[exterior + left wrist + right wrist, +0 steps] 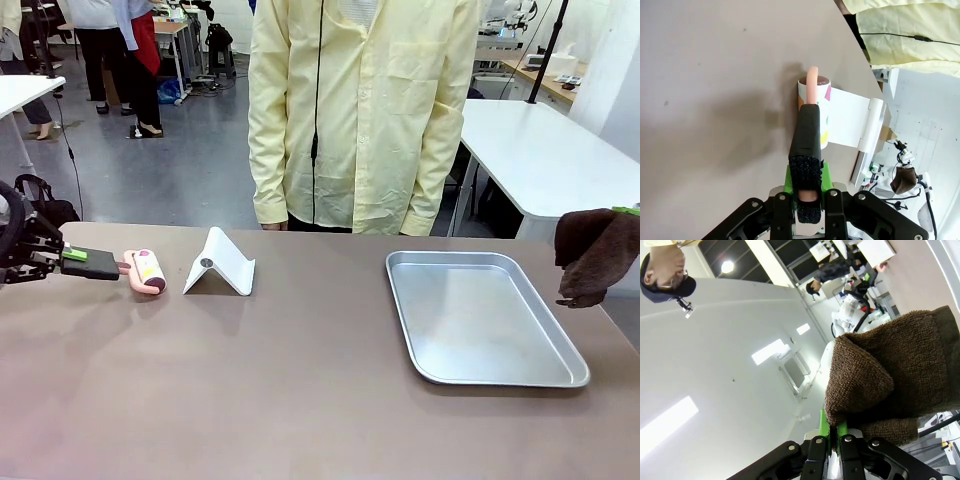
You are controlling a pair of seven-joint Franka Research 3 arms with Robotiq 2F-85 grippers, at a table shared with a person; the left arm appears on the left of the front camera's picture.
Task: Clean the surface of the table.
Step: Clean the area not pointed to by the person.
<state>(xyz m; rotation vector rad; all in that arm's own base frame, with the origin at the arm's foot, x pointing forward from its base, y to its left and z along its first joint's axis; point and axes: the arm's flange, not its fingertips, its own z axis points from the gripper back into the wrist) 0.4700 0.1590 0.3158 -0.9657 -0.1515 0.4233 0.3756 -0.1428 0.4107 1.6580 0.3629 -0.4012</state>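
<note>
Roller handle [807,135] in L hand [805,184], brown cloth [890,375] in R hand [834,432]

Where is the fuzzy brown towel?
In the front view, the brown towel hangs from the right gripper at the far right, just past the metal tray.

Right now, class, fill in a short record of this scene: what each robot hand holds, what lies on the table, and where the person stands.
left hand: shut on the black handle of a pink lint roller, low over the left side
right hand: shut on a brown cloth, raised at the right edge
table: white stand beside the roller; metal tray on the right
person: standing at the far side, in a yellow coat
</note>
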